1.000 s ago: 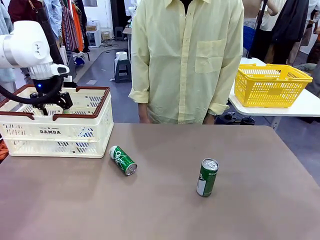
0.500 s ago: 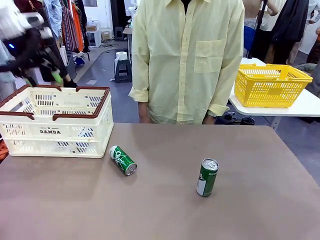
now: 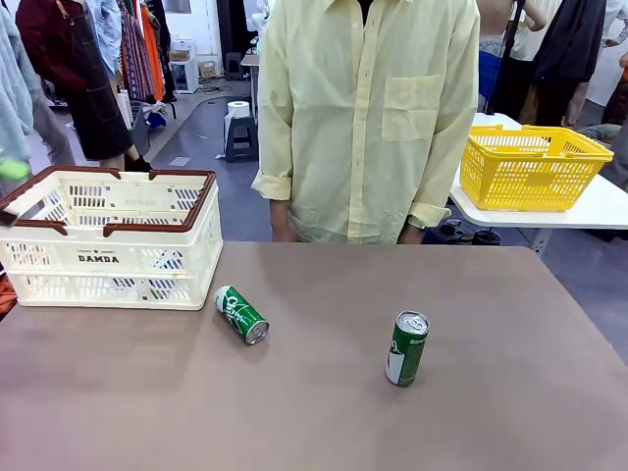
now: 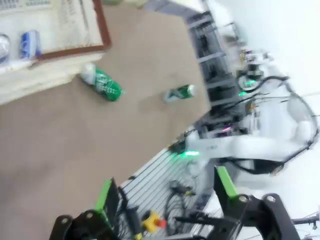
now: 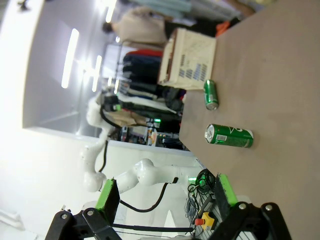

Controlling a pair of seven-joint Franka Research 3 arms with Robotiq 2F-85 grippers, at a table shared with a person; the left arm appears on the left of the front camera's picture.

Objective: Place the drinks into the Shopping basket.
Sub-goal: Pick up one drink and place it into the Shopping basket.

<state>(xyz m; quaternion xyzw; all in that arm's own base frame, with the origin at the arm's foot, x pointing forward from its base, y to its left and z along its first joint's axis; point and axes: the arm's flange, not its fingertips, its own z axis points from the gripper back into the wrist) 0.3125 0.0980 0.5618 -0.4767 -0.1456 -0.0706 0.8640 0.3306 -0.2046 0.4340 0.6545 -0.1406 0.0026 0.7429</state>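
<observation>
- Left gripper (image 4: pixel 165 192): jaws wide, empty, high over the table (image 3: pixel 314 422).
- Right gripper (image 5: pixel 165 192): jaws wide, empty.
- Step, judged: blue can (image 4: pixel 31 44) lies in basket (image 3: pixel 157 257); two green ones remain.
- Next: lying can (image 3: pixel 241 315), at basket's 4 o'clock, left gripper's 11 o'clock, well apart; needs descent.
- Upright can (image 3: pixel 407 347): at its 3 o'clock.

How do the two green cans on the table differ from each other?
The left green can lies on its side; the right green can stands upright. The left green can is close beside the cream DAMDA crate; the right green can stands apart from it. Both are slim and green, with silver tops.
</observation>
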